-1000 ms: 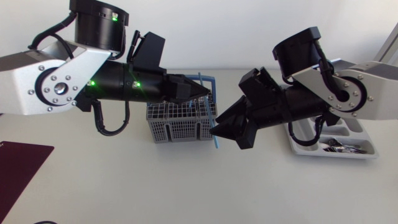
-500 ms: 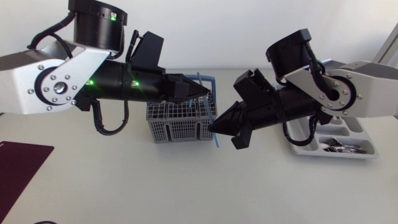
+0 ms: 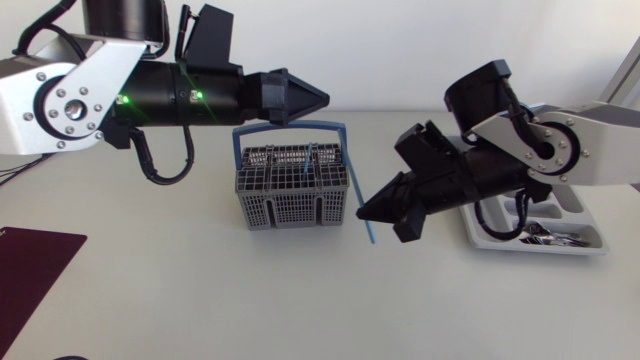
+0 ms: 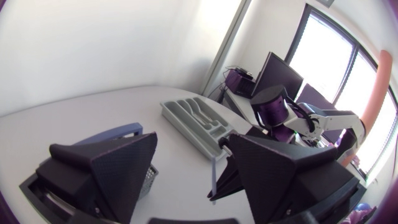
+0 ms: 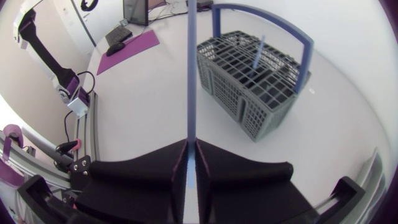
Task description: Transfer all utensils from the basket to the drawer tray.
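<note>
Head view, centre of frame: the right gripper (image 3: 366, 212) is clenched on a thin blue utensil (image 3: 369, 233), and the right wrist view shows a long part of the shaft projecting past the fingertips. The utensil hangs tilted just beside the right wall of the basket (image 3: 290, 205), which stands on the tabletop (image 3: 200, 300). It is well apart from the drawer tray (image 3: 592, 246) at the right of frame, which already carries some cutlery (image 3: 545, 233). The left gripper (image 3: 305, 98), upper centre, hovers above the basket handle (image 3: 335, 123) with fingers spread, holding nothing. A second blue utensil (image 5: 260, 50) stands in the basket. Risks, as judged: a narrow pinch on a smooth rod may let it pivot or slip in transit. The long free end could also clip the basket handle or the tray rim on delivery and land outside its compartment.
</note>
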Robot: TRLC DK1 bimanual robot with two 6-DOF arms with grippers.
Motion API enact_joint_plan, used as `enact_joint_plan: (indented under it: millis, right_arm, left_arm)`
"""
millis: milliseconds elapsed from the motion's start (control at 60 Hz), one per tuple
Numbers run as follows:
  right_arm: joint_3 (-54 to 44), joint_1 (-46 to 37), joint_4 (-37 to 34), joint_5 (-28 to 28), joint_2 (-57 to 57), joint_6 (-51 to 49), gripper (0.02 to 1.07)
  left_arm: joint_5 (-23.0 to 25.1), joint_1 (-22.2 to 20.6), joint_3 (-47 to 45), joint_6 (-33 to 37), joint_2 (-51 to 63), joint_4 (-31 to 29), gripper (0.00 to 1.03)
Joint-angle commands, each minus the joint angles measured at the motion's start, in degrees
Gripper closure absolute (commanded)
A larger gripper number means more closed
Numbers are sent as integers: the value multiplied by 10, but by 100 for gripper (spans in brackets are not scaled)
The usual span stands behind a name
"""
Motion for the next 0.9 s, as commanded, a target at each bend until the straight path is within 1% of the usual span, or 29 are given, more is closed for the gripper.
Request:
enact_joint_plan:
  millis: [0, 100, 167, 250, 417, 467, 583, 633, 717, 783, 883]
  right_arm:
    - [-17, -47, -16, -4, 1, -28, 101]
    - [-16, -115, -26, -13, 11, -50, 101]
    - [-12, -160, -28, -13, 22, -60, 101]
    - [1, -213, -33, -13, 41, -72, 101]
    - [52, -312, -29, -3, 109, -62, 101]
    - [76, -340, -29, 14, 138, -49, 101]
    - [125, -383, -29, 32, 195, -30, 101]
    - [142, -395, -23, 45, 216, -17, 101]
    - [167, -407, -22, 52, 246, -1, 101]
    - [183, -409, -22, 69, 271, 15, 101]
    - [201, -410, -22, 76, 305, 35, 101]
  left_arm:
    - [-11, 21, 15, -17, 0, 11, 11]
    - [-20, 34, 12, -7, 6, 16, 11]
    - [-42, 35, 10, 10, 14, 16, 11]
    - [-51, 35, 5, 30, 24, 16, 11]
    - [-100, 14, -3, 84, 56, 5, 11]
    - [-122, 7, -5, 105, 67, -2, 11]
    - [-154, -7, -16, 141, 79, -2, 12]
    - [-158, -11, -22, 154, 82, 1, 12]
    - [-173, -18, -33, 171, 86, 10, 12]
    - [-189, -22, -42, 187, 93, 19, 12]
    - [-209, -33, -58, 207, 104, 40, 12]
